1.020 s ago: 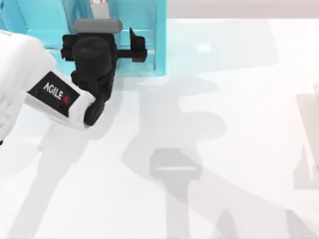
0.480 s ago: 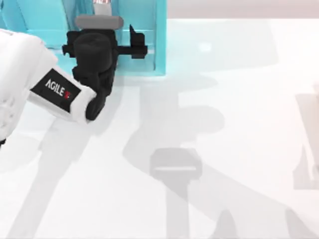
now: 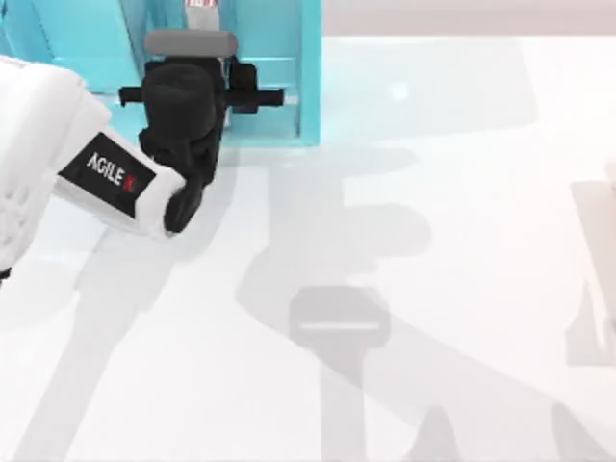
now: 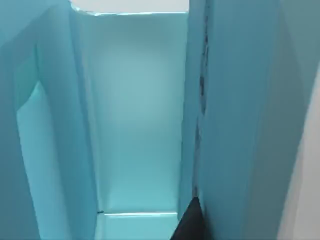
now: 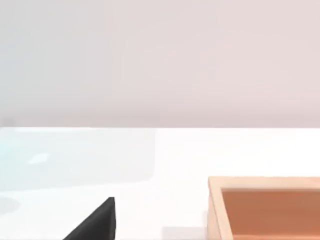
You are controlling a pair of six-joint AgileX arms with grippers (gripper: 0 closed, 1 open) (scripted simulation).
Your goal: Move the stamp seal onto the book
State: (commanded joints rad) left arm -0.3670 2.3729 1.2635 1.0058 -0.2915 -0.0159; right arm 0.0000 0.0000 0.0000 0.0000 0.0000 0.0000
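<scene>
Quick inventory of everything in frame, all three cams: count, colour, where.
shelf unit: 1, turquoise, with compartments, top view's upper left, at the far edge of the table
table: 1, white, under everything
box: 1, orange-brown, open-topped, on the table, seen by the right wrist camera
small red-and-white thing: 1, at the top edge over the shelf unit; too cut off to name
left arm: 1, white with a black wrist, upper left, reaching into the shelf unit
left hand: 1, black, at the shelf unit's right-hand compartment
right hand finger: 1, black tip, above the table
</scene>
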